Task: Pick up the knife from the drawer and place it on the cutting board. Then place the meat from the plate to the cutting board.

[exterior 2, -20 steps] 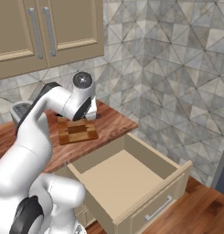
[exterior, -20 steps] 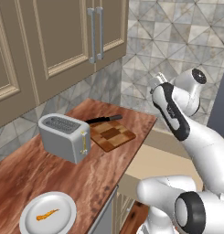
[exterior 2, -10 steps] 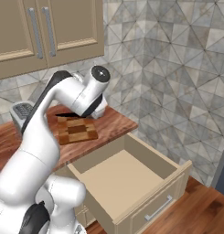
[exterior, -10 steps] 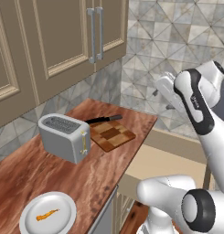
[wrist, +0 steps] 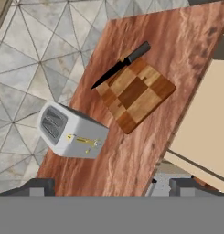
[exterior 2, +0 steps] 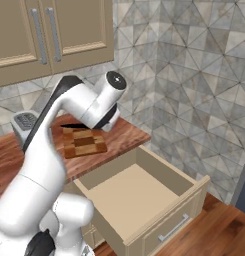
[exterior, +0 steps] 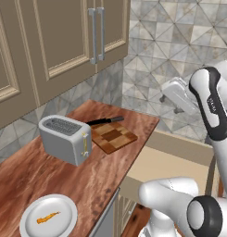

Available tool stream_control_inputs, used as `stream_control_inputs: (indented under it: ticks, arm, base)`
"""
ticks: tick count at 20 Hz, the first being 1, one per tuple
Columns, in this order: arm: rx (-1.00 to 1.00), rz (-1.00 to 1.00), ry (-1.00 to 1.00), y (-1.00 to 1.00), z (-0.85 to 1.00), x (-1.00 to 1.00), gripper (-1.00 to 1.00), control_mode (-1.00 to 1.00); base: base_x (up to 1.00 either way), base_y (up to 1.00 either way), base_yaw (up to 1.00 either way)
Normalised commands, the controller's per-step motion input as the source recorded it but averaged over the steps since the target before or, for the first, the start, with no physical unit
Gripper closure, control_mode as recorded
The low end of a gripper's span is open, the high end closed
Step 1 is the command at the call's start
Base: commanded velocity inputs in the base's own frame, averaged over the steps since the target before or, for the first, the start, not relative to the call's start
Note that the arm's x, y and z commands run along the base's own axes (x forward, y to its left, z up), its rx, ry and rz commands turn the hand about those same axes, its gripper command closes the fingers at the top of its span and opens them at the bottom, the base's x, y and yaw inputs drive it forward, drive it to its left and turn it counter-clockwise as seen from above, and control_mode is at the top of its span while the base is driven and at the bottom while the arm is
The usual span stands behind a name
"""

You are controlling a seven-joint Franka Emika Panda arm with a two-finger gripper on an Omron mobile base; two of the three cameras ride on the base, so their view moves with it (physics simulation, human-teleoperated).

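The grey-handled black knife point(wrist: 119, 67) lies along the wall-side edge of the checkered cutting board point(wrist: 134, 94), its blade tip pointing toward the toaster. Both also show on the counter: knife point(exterior: 104, 121), cutting board point(exterior: 113, 137). My gripper point(wrist: 111, 188) hovers high above the counter edge, open, with its fingertips point(wrist: 40, 185) far apart and nothing between them. The white plate point(exterior: 64, 207) sits at the near end of the counter with the orange meat strip point(exterior: 47, 217) on it. The tan drawer point(exterior 2: 159, 231) stands pulled out, its pale interior bare.
A silver toaster point(exterior: 66, 139) stands between the board and the plate. Beige wall cabinets point(exterior: 64, 41) hang above the reddish-brown counter point(exterior: 101, 171). Grey patterned tile covers the wall point(exterior 2: 184, 75). My arm point(exterior 2: 89, 107) crosses in front of the board's far side.
My arm has swung up and to the right, away from the cutting board. The knife and board have stayed where they were.
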Motion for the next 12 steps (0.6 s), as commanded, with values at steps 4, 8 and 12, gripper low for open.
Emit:
stream_control_inputs:
  ticks: [4,8,12]
  arm:
    - [-0.11,0.03,-0.05,0.18,0.0,-0.39,-1.0,-1.0]
    - [-0.12,0.01,-0.07,0.22,0.0,-0.42,-1.0,-1.0]
    - [-0.09,0.0,-0.04,0.16,0.0,-0.43,-1.0,-1.0]
  base:
    - [0.0,0.0,0.0]
    - [0.0,0.0,0.0]
    - [0.0,0.0,0.0]
